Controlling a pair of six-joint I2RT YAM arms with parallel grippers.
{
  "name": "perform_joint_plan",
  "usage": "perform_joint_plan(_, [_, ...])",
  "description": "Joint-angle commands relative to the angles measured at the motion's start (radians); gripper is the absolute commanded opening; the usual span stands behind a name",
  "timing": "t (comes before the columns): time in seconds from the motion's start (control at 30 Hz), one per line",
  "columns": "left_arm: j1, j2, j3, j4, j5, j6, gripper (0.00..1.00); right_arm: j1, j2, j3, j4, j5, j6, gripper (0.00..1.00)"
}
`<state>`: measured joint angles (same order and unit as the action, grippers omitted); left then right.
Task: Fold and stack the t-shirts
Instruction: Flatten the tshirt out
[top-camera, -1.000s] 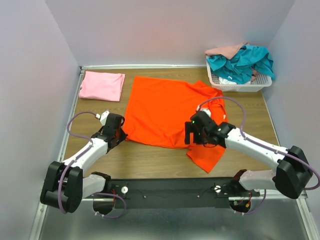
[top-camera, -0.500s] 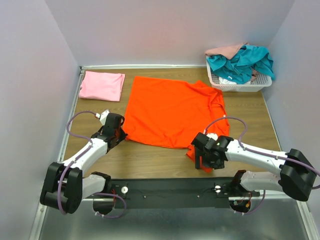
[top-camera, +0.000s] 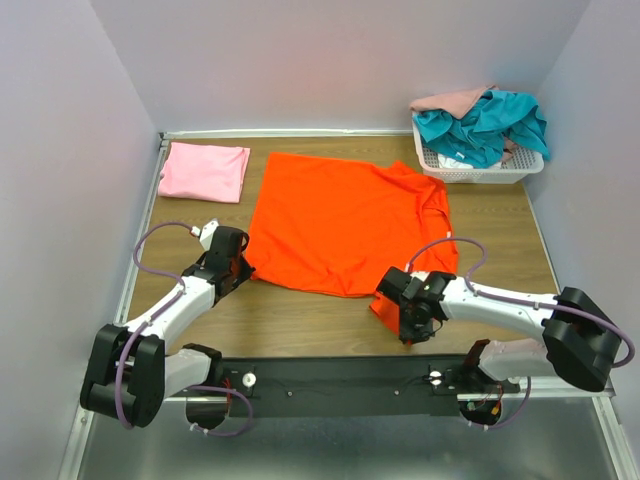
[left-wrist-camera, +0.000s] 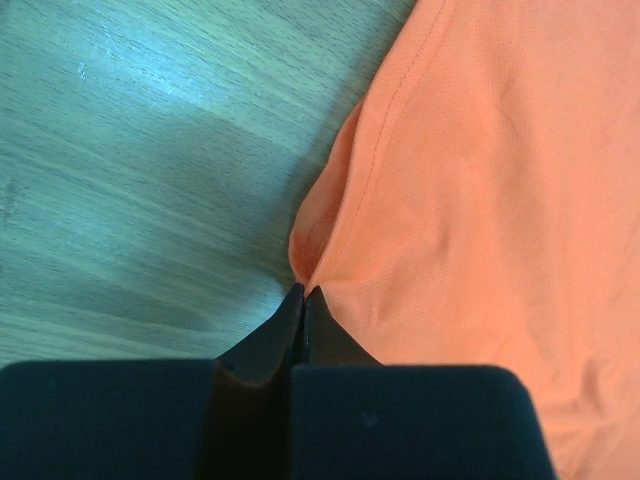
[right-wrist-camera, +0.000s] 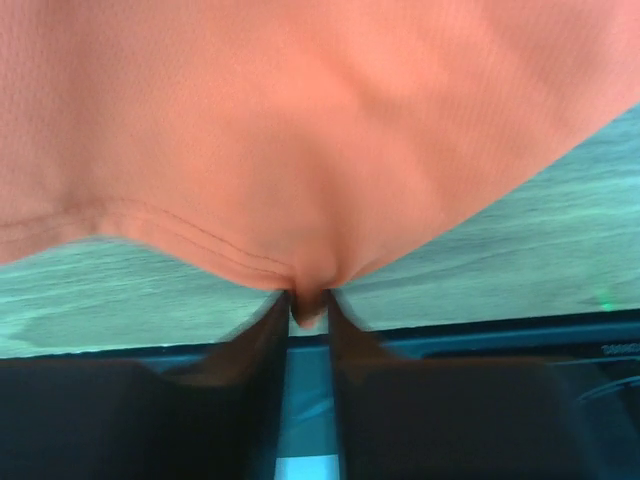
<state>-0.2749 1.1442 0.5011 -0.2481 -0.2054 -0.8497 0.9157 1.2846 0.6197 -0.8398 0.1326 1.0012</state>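
Top external view: a bright orange short-sleeved cloth t-shirt (top-camera: 345, 225) lay spread flat mid-table, with both arms at its near edge.
Left gripper (left-wrist-camera: 303, 295): its jaws were clenched on the shirt's near-left corner, and the cloth puckered into the tips. This was probably an anchor to keep the fabric taut.
Right gripper (right-wrist-camera: 305, 300): it was pinching a small nub of the stitched near-right edge, apparently a sleeve. The hold suited lifting that flap over the body.
Light pink folded t-shirt (top-camera: 205, 171): it lay in the far-left corner, apart from the orange one, likely as the stack's base.
White plastic mesh basket (top-camera: 480, 172): far right, it held a crumpled teal t-shirt (top-camera: 485, 125) and a peach-pink t-shirt (top-camera: 450, 100), both unfolded.
Edges: the side walls stood near both arms, and the basket sat just beside the orange shirt's far-right corner.
Open room: a bare strip of wooden table (top-camera: 310, 320) ran between the grippers, and a fold away from the arms could land on the shirt itself.
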Motion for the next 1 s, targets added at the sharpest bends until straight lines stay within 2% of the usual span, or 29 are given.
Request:
perform_joint_plan(0.0, [0.006,-0.024,0.027,0.010,-0.031,0.012,0.00,0.006,0.038,-0.045,0.008,0.106,0.053,0.13])
perform_joint_plan(0.07, [0.006,-0.021,0.031,0.010,-0.031,0.017,0.00,0.005,0.042,-0.031,0.008,0.130,0.051,0.12])
perform_joint_plan(0.13, [0.006,-0.020,0.039,0.010,-0.031,0.020,0.00,0.005,0.051,-0.012,0.008,0.166,0.050,0.01])
perform_joint_plan(0.17, [0.006,-0.018,0.046,0.009,-0.031,0.023,0.00,-0.006,0.058,0.001,0.007,0.186,0.042,0.00])
perform_joint_plan(0.37, [0.006,-0.018,0.099,0.006,-0.037,0.032,0.00,-0.090,0.050,0.107,0.024,0.291,-0.047,0.00])
perform_joint_plan(0.47, [0.006,0.006,0.166,0.024,-0.038,0.050,0.00,-0.217,0.032,0.194,0.092,0.349,-0.125,0.01])
perform_joint_plan(0.6, [0.006,0.087,0.351,0.033,-0.065,0.072,0.00,-0.430,0.022,0.322,0.284,0.296,-0.323,0.01])
perform_joint_plan(0.77, [0.008,0.179,0.598,-0.038,-0.123,0.087,0.00,-0.505,0.100,0.575,0.326,0.312,-0.456,0.00])
perform_joint_plan(0.9, [0.008,0.155,0.775,-0.074,-0.160,0.115,0.00,-0.548,0.072,0.734,0.324,0.311,-0.518,0.00])
perform_joint_plan(0.97, [0.008,0.109,0.810,-0.062,-0.166,0.132,0.00,-0.549,0.044,0.813,0.326,0.318,-0.545,0.00])
